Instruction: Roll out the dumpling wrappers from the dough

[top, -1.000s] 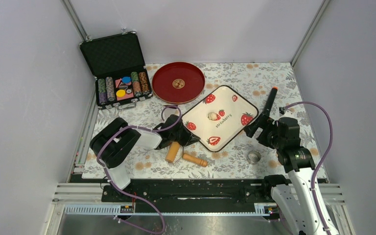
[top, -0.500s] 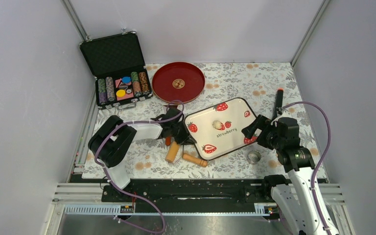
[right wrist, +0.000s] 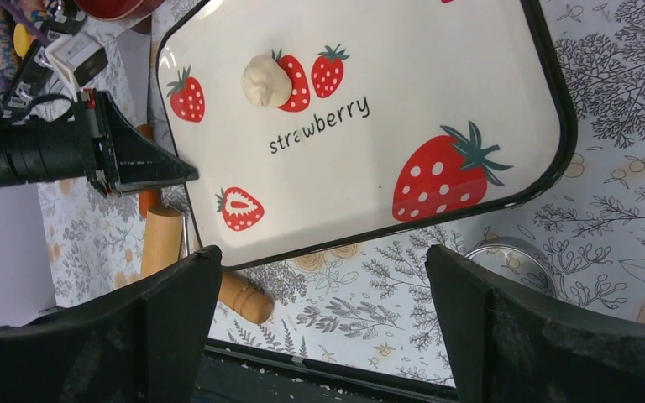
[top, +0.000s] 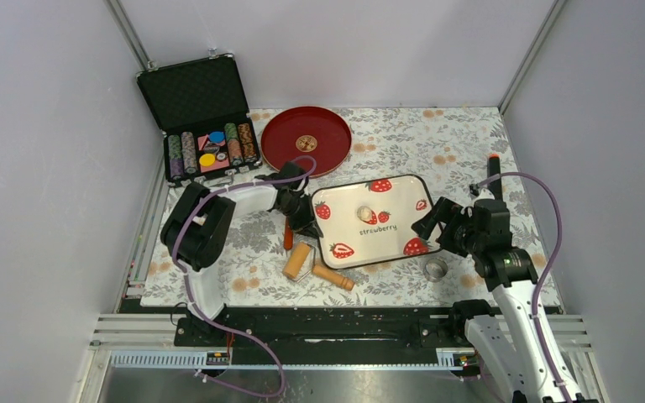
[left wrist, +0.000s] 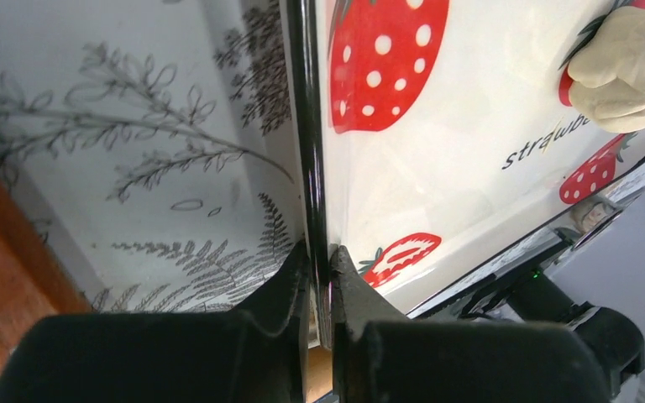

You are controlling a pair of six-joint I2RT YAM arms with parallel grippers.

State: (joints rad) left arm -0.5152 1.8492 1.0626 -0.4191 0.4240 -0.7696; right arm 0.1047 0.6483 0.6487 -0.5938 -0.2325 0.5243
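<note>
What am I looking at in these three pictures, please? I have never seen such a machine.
These are two robot arms bolted at the near edge of a table. One picture looks down from above; the other two come from a camera on each wrist. The left gripper pinches the black rim of the strawberry tray. The right gripper is open near the tray's right end, holding nothing. A small lump of dough lies on the tray. On the table also lie a wooden roller, a metal ring cutter, a red plate and a case of poker chips.

Wooden roller crowds tray's near-left corner
</note>
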